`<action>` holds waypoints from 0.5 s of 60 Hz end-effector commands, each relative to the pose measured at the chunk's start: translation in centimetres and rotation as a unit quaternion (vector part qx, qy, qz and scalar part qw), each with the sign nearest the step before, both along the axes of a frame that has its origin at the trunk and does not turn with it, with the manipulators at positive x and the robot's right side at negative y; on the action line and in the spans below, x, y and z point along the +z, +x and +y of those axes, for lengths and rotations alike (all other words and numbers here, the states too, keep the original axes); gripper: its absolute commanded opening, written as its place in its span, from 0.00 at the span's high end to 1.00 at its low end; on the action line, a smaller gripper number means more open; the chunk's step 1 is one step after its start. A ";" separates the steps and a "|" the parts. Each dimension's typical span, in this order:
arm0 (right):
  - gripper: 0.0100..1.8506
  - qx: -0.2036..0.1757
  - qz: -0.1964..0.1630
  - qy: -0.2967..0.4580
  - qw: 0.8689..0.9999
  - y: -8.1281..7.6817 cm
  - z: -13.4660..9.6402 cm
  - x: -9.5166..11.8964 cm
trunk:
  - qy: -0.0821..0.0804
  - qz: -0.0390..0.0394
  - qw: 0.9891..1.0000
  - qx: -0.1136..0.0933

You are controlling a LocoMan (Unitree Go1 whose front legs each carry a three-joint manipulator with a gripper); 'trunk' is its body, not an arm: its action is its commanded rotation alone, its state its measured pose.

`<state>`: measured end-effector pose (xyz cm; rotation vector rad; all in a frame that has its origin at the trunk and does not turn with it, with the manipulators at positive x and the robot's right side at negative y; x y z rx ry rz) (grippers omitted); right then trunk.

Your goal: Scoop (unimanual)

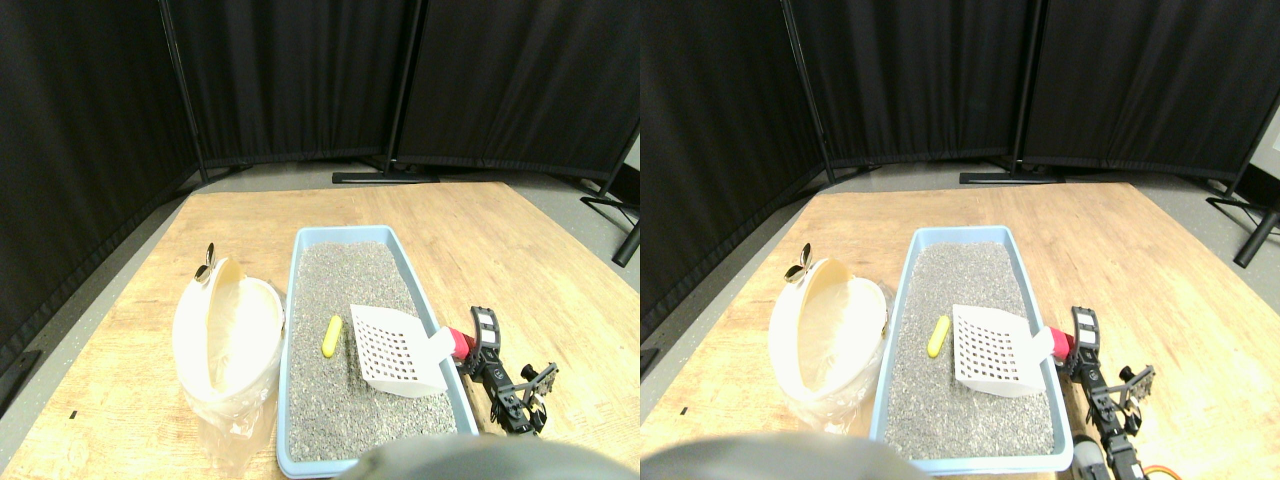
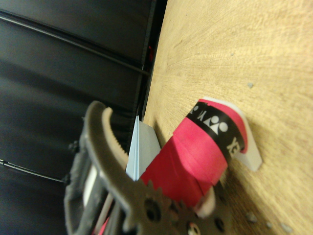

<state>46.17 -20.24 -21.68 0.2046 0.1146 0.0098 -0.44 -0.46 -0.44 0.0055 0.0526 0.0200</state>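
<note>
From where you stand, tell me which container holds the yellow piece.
The blue litter tray, filled with grey litter; the yellow piece lies there beside the white scoop. The white bin left of it doesn't.

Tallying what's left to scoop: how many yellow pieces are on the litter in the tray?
1. A single yellow piece lies on the grey litter near the middle of the blue tray, just left of the white scoop. Others could be buried or hidden under the scoop.

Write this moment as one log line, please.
white slotted scoop resting on grey litter | red-wrapped handle at open right pincer, not yet gripped | yellow oblong piece beside scoop, unscooped | lined white bin left of blue tray
</note>
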 end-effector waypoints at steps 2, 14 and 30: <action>0.98 0.025 -0.020 -0.007 0.999 0.5 -0.1 0.1 | -0.009 0.012 1.000 0.007; 0.98 0.033 -0.022 0.001 0.999 0.4 -0.2 0.3 | -0.011 0.011 1.000 0.010; 0.98 0.047 -0.037 -0.012 0.998 0.1 -0.3 0.6 | -0.014 0.008 1.000 0.015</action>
